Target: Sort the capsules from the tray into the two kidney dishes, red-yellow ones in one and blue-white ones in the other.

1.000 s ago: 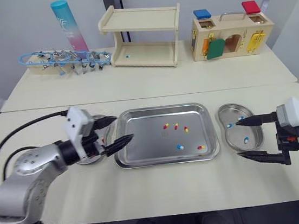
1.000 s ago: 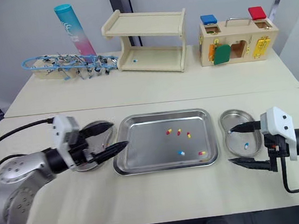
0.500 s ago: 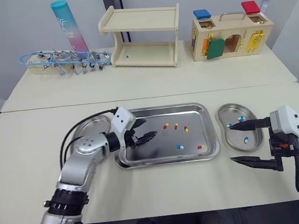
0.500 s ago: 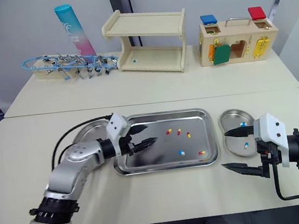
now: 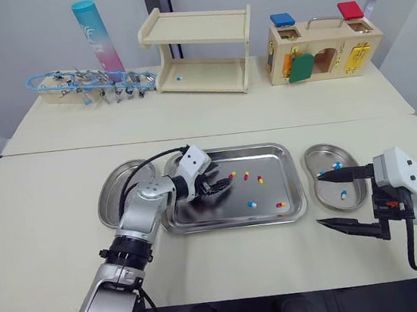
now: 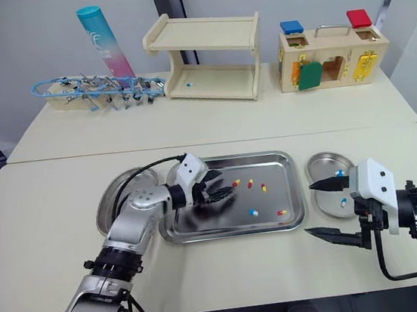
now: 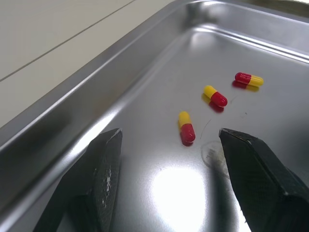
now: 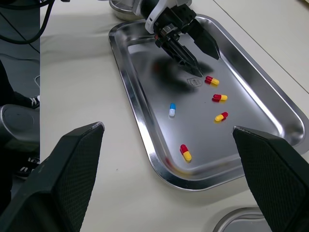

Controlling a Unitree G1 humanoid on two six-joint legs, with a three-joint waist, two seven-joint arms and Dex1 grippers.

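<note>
My left claw (image 7: 170, 145) hangs open low over the tray (image 5: 223, 152), with the nearest red-yellow capsule (image 7: 186, 128) just ahead, in line with the gap. I judge this is the pick. Next I should ease forward, pinch it, and carry it back to the kidney dish (image 5: 117, 201) behind. My right claw (image 5: 320, 200) hangs open beside the other dish (image 5: 352, 180).

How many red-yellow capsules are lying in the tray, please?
4. Three lie in a row in the middle of the tray, just past the left claw: first, second, third. The fourth lies near its front right corner. The claw might hide another.
</note>
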